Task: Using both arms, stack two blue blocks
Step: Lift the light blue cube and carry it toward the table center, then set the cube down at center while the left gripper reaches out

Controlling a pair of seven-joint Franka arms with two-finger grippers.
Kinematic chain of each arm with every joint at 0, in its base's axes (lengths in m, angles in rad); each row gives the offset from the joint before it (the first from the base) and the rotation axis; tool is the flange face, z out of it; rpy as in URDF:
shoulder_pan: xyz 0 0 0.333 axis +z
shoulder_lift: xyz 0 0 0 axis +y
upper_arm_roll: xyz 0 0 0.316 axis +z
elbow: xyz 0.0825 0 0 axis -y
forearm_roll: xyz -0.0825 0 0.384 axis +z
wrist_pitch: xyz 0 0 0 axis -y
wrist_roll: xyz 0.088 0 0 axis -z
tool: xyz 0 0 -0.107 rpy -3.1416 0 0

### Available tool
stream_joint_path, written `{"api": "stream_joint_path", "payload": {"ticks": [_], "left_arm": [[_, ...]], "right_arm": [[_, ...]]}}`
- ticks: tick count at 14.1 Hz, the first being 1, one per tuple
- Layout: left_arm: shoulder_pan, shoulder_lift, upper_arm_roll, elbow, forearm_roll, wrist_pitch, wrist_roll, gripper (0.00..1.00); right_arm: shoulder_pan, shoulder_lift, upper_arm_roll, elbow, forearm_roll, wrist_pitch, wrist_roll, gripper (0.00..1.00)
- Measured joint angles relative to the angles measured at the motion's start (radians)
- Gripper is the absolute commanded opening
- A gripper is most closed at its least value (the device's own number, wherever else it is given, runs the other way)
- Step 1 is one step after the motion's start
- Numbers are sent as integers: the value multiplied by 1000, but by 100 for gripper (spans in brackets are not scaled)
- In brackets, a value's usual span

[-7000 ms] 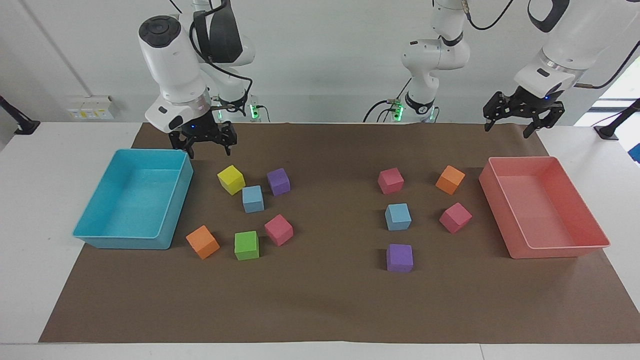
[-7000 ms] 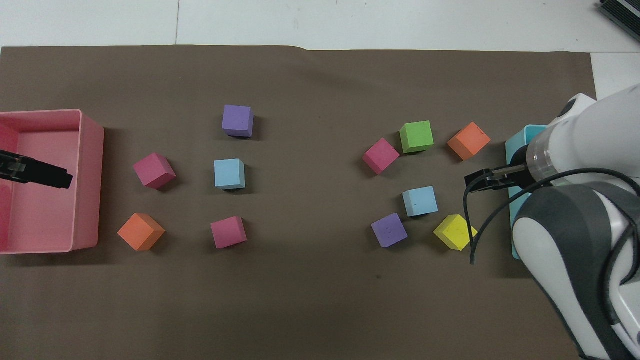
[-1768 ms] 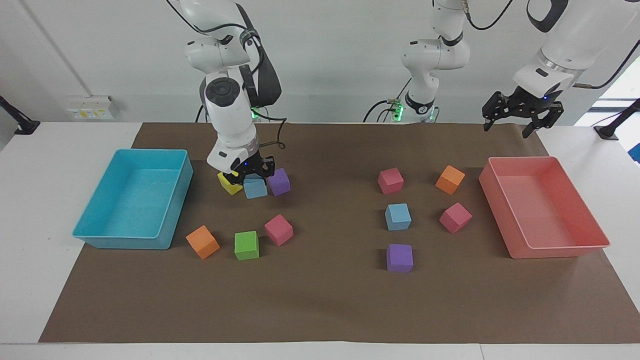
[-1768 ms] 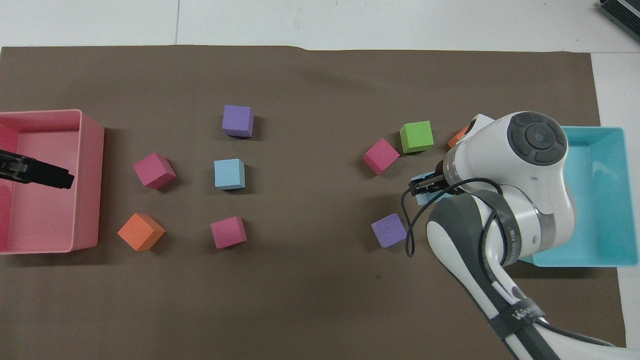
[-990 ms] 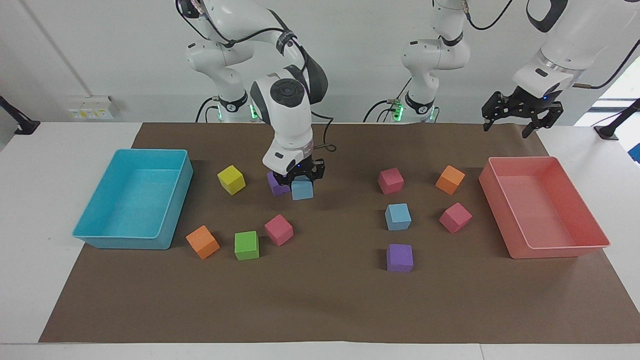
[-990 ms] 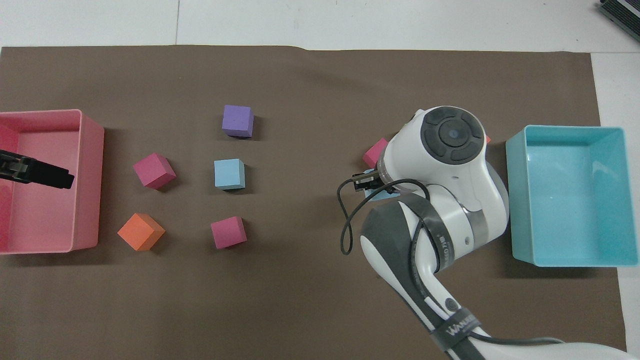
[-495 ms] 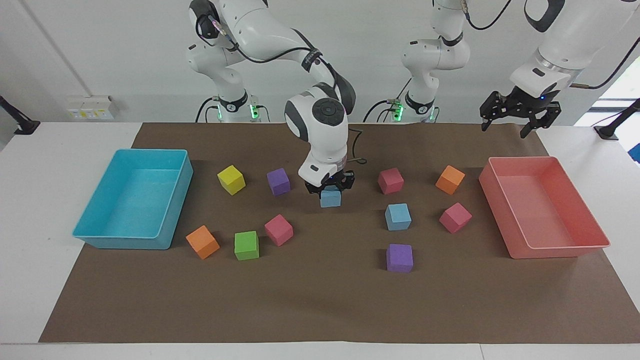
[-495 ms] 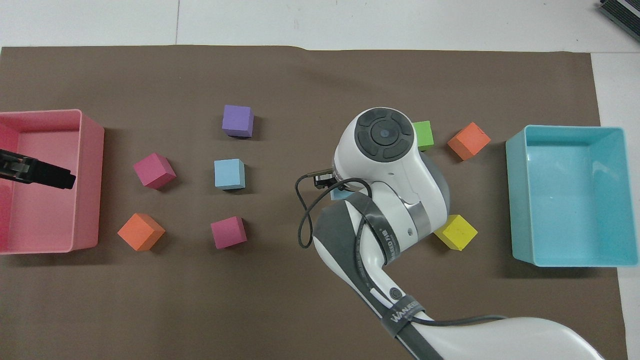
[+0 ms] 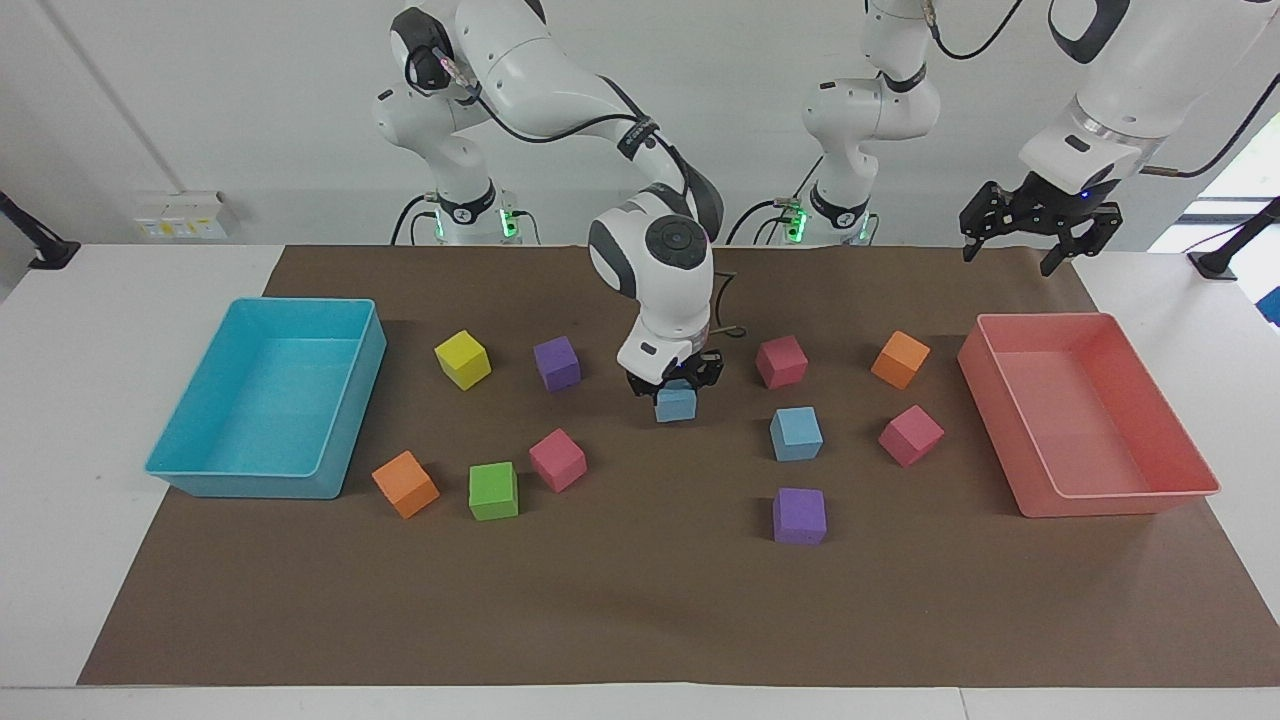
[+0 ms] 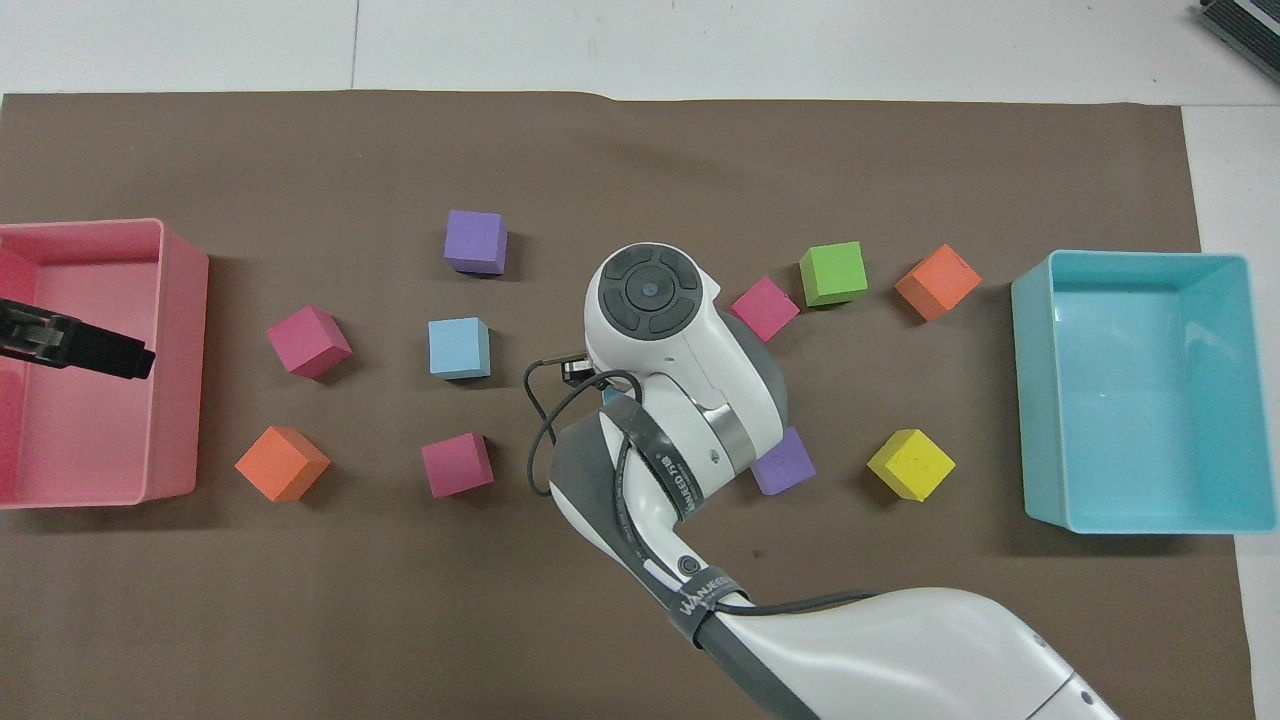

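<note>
I see right end effector (image 9: 677, 381) gripping blue block (image 9: 676, 402) beside second blue block (image 9: 796, 433) | left end effector (image 9: 1030, 228) wide, waiting above pink tray (image 9: 1190, 470)

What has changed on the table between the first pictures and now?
The right tool took hold of a blue block from between the yellow and purple cubes and carried it toward the middle of the table, close to the other blue block. The left tool stayed open above the pink tray. The other cubes did not move.
</note>
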Motion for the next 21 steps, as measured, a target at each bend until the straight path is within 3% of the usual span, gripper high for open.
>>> {"api": "stream_joint_path", "payload": {"ticks": [17,18,20,21], "left_arm": [[-3,-1,0,-2,0,0,0,100],[-3,-1,0,-2,0,0,0,100],[-3,-1,0,-2,0,0,0,100],[-3,-2,0,-2,0,0,0,100]], "right_arm": [[3,40,-5,-20,-7,58,52,0],[5,40,-5,-21,-7,58,52,18],[6,40,-5,-23,-7,58,52,66],[6,40,-5,-23,-9,58,52,100]]}}
